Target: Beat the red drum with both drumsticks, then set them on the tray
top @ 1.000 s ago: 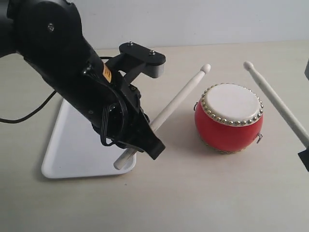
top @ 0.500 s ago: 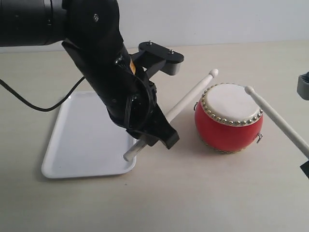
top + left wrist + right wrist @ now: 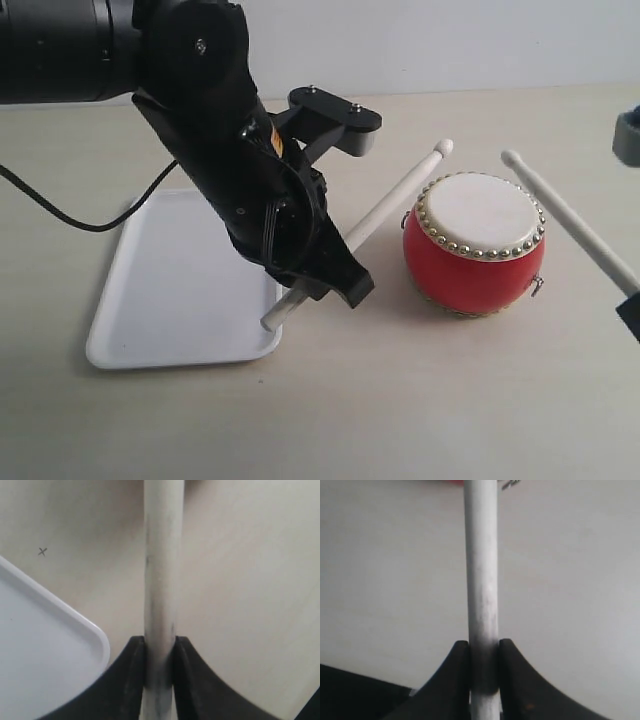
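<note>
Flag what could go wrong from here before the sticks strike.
The tip of the left drumstick hangs by the rim of the red drum, not over the skin: a stroke may clip the studs and shove it. The left gripper and right gripper pinch each stick far from its tip, so impact might twist one loose.

- A small dark "x" mark (image 3: 42,551) is drawn on the pale surface (image 3: 240,580), just off the rim of the tray (image 3: 75,616).
- An orange sticker (image 3: 272,141) on the left arm (image 3: 200,120) carries print too small to read.
</note>
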You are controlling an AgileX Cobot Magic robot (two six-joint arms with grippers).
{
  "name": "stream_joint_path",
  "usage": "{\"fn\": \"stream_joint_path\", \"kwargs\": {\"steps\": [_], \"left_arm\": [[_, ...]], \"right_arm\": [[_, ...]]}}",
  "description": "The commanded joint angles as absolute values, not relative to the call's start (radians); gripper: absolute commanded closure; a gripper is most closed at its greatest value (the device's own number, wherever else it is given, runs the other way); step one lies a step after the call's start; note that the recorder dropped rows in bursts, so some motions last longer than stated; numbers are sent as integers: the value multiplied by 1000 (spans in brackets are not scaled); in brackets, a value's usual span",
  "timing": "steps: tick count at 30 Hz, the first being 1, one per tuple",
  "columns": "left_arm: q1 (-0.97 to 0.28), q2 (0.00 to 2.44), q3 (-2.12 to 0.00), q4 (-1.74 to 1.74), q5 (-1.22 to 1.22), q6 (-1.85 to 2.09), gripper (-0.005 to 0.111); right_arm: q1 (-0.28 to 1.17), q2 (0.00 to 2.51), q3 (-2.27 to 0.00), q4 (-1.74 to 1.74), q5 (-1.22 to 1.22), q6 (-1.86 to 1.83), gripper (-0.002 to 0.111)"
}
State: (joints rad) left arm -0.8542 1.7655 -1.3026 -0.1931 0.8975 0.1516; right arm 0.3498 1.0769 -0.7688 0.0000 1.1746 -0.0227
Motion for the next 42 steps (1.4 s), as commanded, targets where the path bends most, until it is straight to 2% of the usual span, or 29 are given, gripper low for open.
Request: {"fn": "stream_joint_path", "kwargs": {"steps": [1,6,12,20,26,33,38,42], "left_arm": [[-858,1771,-1300,-190,879,172,107],[-858,1771,-1300,-188,884,179,107],[-858,1789,-1310,-175,911,210,107],[-860,1966,-1406,-133,1069,200,107],[-853,1848,-1450,-128,1069,191,107],[-847,1690,-1450,-107,1061,178,107],[-847,1675,-1450,-107,1061,178,107],[-847,1702,-1450,-111,1059,187,107]], "right_arm": [[344,1178,-725,0,1203,-23,108],[344,1179,-795,-16,1209,-13,108],[344,1048,-891,-91,1221,6,108],[344,991,-893,-109,1221,6,108],[344,1016,-888,-63,1221,0,108],[344,1173,-793,-18,1221,-17,108],[344,1297,-769,-22,1221,-25,108],[344,1253,-832,-27,1221,-25,108]]}}
